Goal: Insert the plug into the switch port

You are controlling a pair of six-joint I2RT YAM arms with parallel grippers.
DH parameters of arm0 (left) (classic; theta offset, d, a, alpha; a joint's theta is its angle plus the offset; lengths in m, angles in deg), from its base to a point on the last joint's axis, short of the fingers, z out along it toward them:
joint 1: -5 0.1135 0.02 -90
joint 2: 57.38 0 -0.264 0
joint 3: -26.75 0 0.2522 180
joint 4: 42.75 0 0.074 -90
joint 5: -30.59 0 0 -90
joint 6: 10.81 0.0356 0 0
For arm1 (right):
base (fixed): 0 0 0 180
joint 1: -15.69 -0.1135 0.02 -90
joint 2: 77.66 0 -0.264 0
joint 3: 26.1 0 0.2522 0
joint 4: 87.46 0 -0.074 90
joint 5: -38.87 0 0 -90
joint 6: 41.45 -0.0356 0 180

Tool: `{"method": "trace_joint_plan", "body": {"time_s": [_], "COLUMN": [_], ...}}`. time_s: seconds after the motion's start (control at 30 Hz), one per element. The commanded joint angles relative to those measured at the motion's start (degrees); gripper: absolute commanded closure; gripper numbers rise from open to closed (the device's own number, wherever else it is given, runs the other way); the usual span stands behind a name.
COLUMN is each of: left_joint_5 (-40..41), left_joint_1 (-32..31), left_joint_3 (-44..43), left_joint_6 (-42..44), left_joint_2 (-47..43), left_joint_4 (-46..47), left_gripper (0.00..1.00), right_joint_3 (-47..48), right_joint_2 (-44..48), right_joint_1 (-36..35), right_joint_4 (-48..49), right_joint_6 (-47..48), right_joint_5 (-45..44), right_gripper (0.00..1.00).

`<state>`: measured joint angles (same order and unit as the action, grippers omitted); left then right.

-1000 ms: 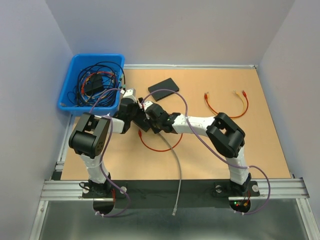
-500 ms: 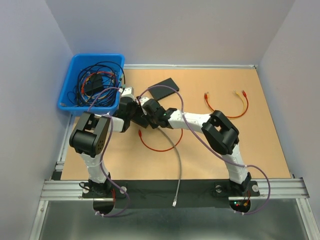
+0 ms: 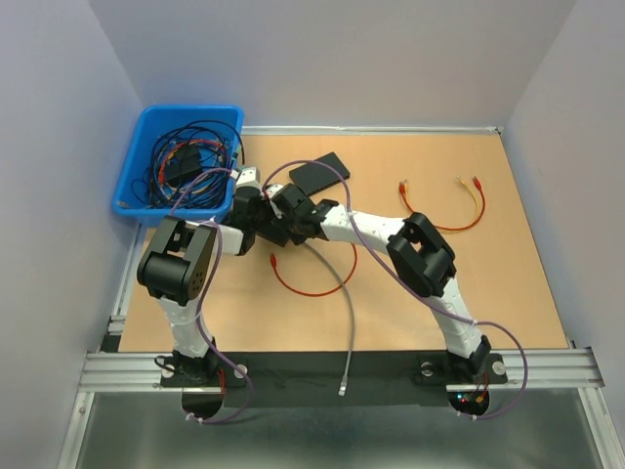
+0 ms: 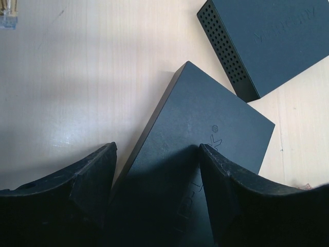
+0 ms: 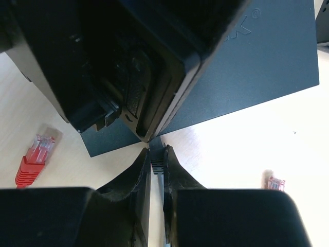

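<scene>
Left wrist: gripping the switch [image 4: 205, 139] across its flat body with the left claw [image 4: 157, 152], fingers [image 4: 92, 180] pressed to both sides. Noting a second black box [image 4: 272, 41] just beyond the switch, not touching.

Right wrist: pinching the plug [image 5: 157, 164] in the right claw [image 5: 157, 154], tip right at the switch's edge (port hidden, can't tell if seated). Spotting a red plug [image 5: 33, 154] off to the switch's side on the tabletop [image 5: 231, 154].

Top external: meeting at the switch with both claws, trailing the grey cable [image 3: 347, 322] away from it.

Handling, by judgement: light, rigid plug, probably with a brittle latch tab. Best held on the plug body, never on the floppy cable. Expect the switch to be light and slick, so keep it clamped.
</scene>
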<state>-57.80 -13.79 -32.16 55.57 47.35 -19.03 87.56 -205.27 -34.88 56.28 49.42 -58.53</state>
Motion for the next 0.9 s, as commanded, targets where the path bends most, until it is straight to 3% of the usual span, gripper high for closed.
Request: {"method": "trace_joint_plan", "body": {"time_s": [0.0,0.23,0.27,0.37,0.47,0.73,0.87], "left_joint_5": [-17.34,-19.09,-19.44,-20.33,-21.03,-21.21,-21.21], "left_joint_1": [-7.76,-6.00,-5.74,-4.33,-3.98,-3.80,-3.80], "left_joint_3": [2.69,3.66,3.84,4.63,4.63,4.54,4.45], "left_joint_6": [-6.53,-6.44,-6.44,-6.36,-6.35,-6.27,-6.27], "left_joint_2": [3.38,3.20,3.20,3.20,3.46,3.82,3.99], "left_joint_4": [-16.38,-14.98,-14.45,-13.66,-13.30,-13.13,-13.04], "left_gripper": [0.28,0.28,0.28,0.28,0.28,0.27,0.27], "right_joint_3": [4.09,-6.02,-7.16,-12.95,-17.35,-31.67,-35.81], "right_joint_2": [3.33,8.78,9.65,12.99,18.26,33.46,36.73], "right_joint_1": [-1.11,-1.11,-1.11,-1.11,-1.11,-1.03,0.02], "right_joint_4": [37.27,38.23,38.41,38.94,39.38,38.42,35.96], "right_joint_6": [-1.57,-1.39,-1.48,-1.48,-2.27,-2.62,-2.88], "right_joint_5": [6.35,1.78,1.43,-0.59,-1.91,-10.95,-15.97], "right_gripper": [0.92,0.73,0.63,0.47,0.40,0.33,0.32]}}
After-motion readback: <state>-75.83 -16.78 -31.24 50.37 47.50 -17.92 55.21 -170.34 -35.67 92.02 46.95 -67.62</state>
